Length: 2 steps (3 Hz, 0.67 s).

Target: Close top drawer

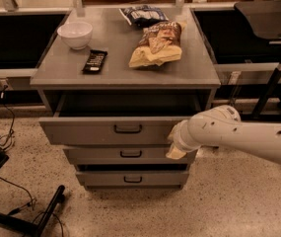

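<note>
The top drawer (95, 131) stands pulled out of the desk (125, 69), its front well proud of the two lower drawers, and its dark inside shows under the desk top. The claw (174, 150) sits at the end of the arm (238, 135), which reaches in from the right. It lies low against the right end of the drawer front, near the seam with the middle drawer (100, 155). It is open.

The contact is well off to the right of the handle (127, 129). A push from that spot may skew the drawer on its runners, so it jams or closes crooked. The claw is also close to the lower edge of the front. It could slip down off the panel and press on the middle drawer, leaving the top one open.

A hard shove could jolt the desk. The bowl (75, 33), the dark bar (94, 61) and the snack bags (156, 46) lie loose on top and could shift. The bar is nearest the front edge.
</note>
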Each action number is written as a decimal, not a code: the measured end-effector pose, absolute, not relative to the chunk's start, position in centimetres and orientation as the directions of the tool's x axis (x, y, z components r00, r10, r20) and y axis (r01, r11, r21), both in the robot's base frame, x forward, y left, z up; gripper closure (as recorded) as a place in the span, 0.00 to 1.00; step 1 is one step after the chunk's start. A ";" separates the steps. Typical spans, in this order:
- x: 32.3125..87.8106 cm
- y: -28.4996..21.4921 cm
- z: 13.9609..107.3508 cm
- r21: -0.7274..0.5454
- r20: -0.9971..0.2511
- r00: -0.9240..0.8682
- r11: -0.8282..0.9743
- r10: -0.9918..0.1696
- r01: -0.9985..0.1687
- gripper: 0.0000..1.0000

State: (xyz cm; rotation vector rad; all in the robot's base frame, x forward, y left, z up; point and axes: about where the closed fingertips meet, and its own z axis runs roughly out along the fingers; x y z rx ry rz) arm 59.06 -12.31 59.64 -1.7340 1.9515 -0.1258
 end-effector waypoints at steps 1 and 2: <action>59.1 -12.3 59.6 -0.401 -0.317 -0.043 0.175 -0.948 -0.899 0.00; 59.1 -12.3 59.6 -0.401 -0.317 -0.043 0.175 -0.948 -0.899 0.00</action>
